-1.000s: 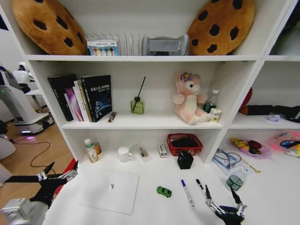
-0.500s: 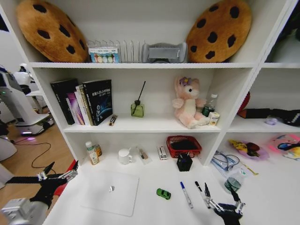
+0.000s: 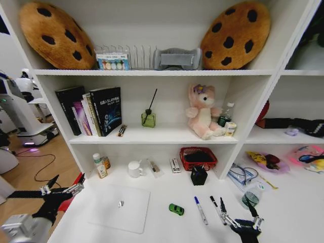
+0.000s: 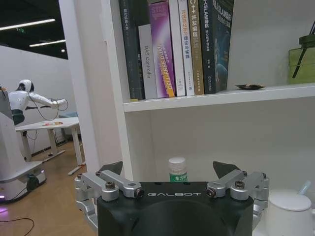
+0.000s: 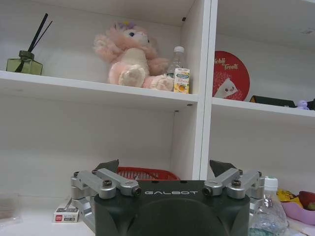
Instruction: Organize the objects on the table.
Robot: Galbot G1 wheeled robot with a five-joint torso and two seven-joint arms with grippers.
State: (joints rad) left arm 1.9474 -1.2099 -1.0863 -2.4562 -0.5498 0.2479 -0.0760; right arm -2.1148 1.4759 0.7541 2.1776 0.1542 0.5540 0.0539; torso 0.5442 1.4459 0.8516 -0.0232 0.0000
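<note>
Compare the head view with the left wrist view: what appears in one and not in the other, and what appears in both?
Head view alone: the laptop, green toy car, two markers and the open right gripper low over the table. Both: a white robot in the room behind, the open left gripper, the books, the green-labelled bottle.

Pink plush beside, perhaps touching, bottle.

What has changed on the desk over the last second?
Nothing on the table moved; the whole head view slid down slightly, so the camera tilted. The laptop, toy car and two markers lie as before. The left gripper and right gripper hang open, holding nothing.
</note>
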